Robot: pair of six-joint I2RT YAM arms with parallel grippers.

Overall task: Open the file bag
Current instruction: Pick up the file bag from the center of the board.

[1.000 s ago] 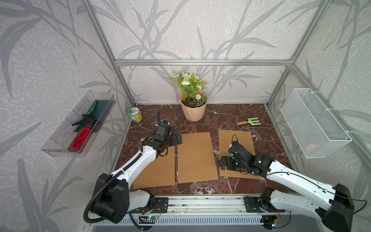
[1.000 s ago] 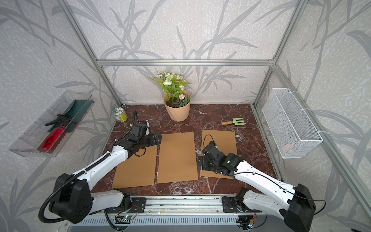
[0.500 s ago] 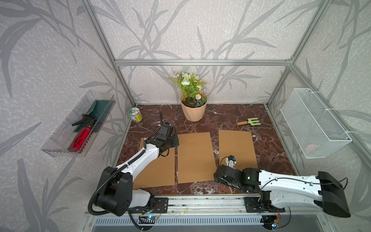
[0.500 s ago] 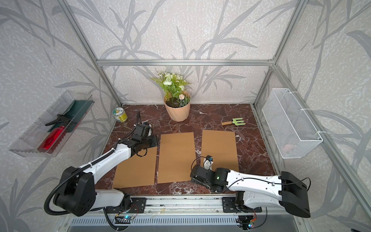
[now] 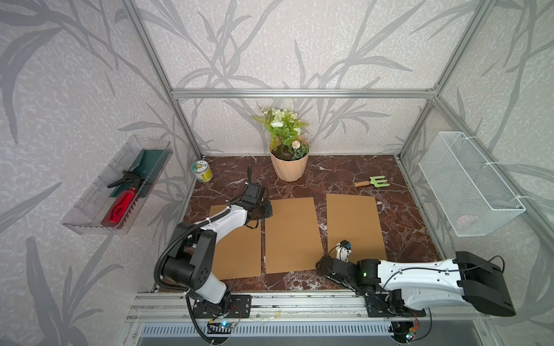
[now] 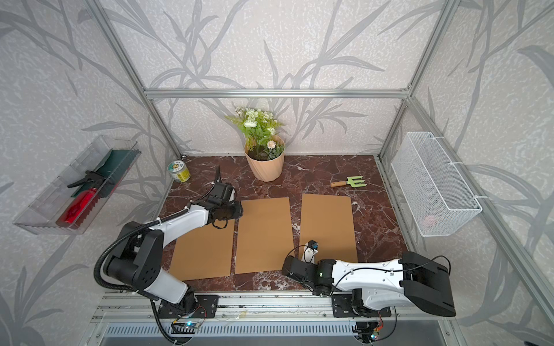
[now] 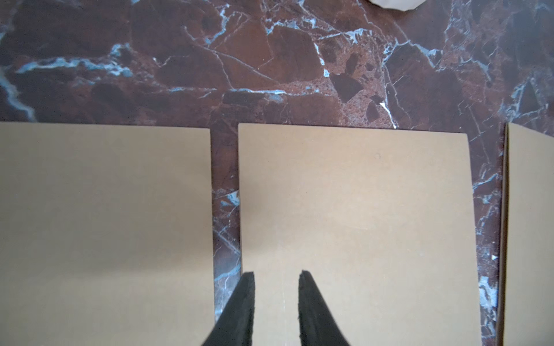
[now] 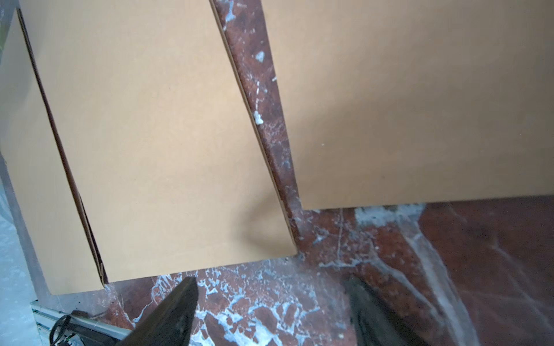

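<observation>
Three brown file bags flat side by side mid-frame: left file bag [image 5: 236,254], middle file bag [image 5: 292,233], right file bag [image 5: 353,221]. Left gripper [image 7: 276,274] over the middle file bag's upper left corner, fingers [image 7: 244,299] narrowly apart, empty. Right gripper [image 8: 271,280] spread wide over marble [image 8: 389,254]. Clear tray [image 5: 90,221] at frame left with red spray bottle [image 5: 121,206]; wire basket [image 5: 467,179] at right, perhaps something pink [image 5: 464,221] inside.

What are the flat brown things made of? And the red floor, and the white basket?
File bags: probably kraft paper or thin card, matte tan with thin layered edges. Tabletop: looks like dark red marble with white veins, maybe only a print. Basket: seemingly white-coated wire mesh; you see through it.
</observation>
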